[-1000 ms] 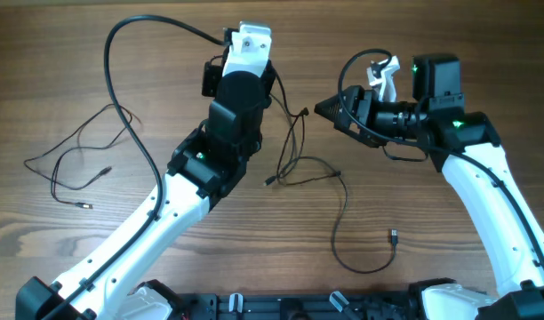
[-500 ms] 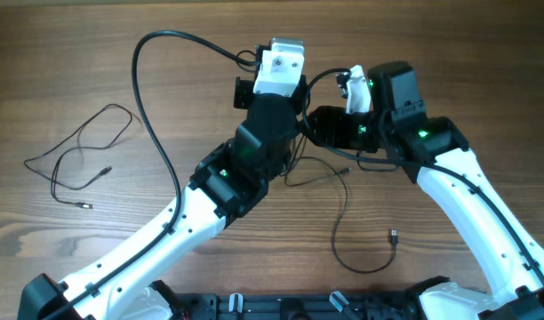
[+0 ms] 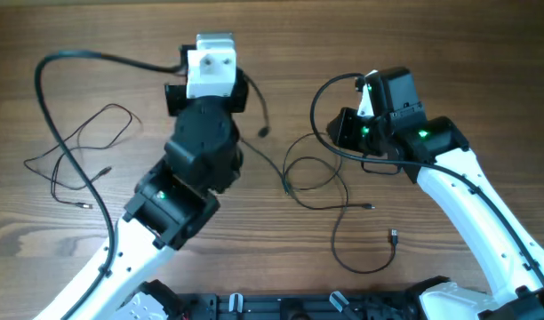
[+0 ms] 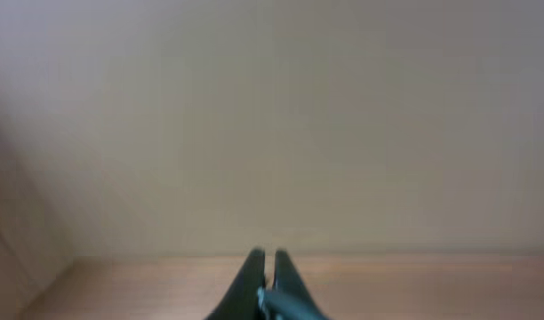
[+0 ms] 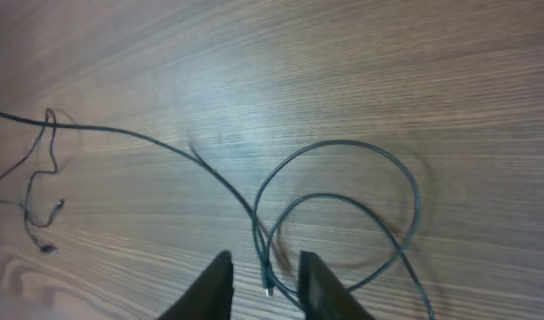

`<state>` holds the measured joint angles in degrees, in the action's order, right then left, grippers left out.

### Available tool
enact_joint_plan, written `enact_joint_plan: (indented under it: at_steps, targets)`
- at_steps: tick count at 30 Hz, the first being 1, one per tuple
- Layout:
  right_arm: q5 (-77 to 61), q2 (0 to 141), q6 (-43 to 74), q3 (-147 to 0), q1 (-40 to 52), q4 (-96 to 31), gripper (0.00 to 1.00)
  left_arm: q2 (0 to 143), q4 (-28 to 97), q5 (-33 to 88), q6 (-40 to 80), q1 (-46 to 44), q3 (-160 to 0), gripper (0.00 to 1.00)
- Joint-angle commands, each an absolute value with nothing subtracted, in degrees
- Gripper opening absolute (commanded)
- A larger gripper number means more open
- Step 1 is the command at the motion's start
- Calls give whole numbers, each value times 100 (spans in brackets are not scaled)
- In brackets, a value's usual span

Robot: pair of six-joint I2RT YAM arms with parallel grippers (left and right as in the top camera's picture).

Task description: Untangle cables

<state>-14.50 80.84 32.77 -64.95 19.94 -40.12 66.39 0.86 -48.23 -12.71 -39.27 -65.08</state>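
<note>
We see a brown table [image 3: 485, 62] with fine wood grain. On the table lie thin black cables [image 3: 333, 242]. Over the table reach black-and-white arms [image 3: 472, 200] with small green lights [image 3: 423, 136].

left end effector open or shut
Shut: in the left wrist view the black left end effector has its two fingertips pressed together.

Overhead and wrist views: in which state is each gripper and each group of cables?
left gripper: shut, aimed at the wall, not at the table.
right gripper: open, well above the table, nothing between its fingers.
middle cables: looped and crossing, one held up by the left gripper, the rest on the table.
thin cable at the left: loosely looped, lying apart, untouched.
</note>
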Motion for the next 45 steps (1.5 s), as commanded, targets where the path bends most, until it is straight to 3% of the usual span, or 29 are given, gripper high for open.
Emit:
enact_joint_plan:
  at_steps: [1,4,5,6,9,16,17,18,19,20,21,28,34,36,38,45]
  targets:
    - [-1640,8110,3299,-6517,1964,-3962,32,6604,996,-4954,-624,-3677,-6490,20]
    - [-1640,8110,3297,-6525,1964,-3946,45,6604,2440,-3929,447,-3658,-6490,61]
    - [-1640,8110,3297,-6536,1964,-3909,50,6606,2877,-2995,502,-3658,-6490,84]
    - [-1640,8095,3297,-6543,1964,-3896,54,6611,3155,-2602,504,-3658,-6490,100]
    - [-1616,7852,3256,-6543,1964,-3879,64,6611,3695,-2969,1098,-3535,-6490,100]
    - [-1308,7526,2993,-6541,1964,-4095,68,6626,3903,-3076,2029,-1673,-6488,100]
    - [-1310,7526,2993,-6541,1964,-4095,68,6659,3920,-2980,1715,-1223,-6488,77]
    - [-1310,7526,2998,-6541,1964,-4095,68,6689,3935,-2982,1566,-1028,-6488,70]
    - [-1308,7526,2998,-6541,1964,-4093,68,6753,3931,-2932,1356,-766,-6488,77]
    - [-1297,7526,2998,-6541,1964,-4080,68,6820,3933,-2836,1164,-515,-6488,93]
    - [-1291,7526,2998,-6541,1964,-4073,70,6925,3957,-2733,989,-193,-6488,100]
    - [-1138,7526,2974,-6539,1964,-4080,81,8066,4318,-1400,786,1439,-6488,100]
    - [-1140,7526,2965,-6534,1964,-4169,84,8593,3994,-2591,1096,2086,-6488,100]
    - [-1140,7526,2910,-6534,1964,-4145,86,8744,4097,-2171,2038,2585,-6488,100]
    - [-1142,7540,2910,-6534,1964,-4123,88,8912,3962,-1756,1883,2939,-6486,100]
    - [-1142,7555,2910,-6523,1964,-4125,89,9085,3903,-1704,2637,3050,-6484,100]
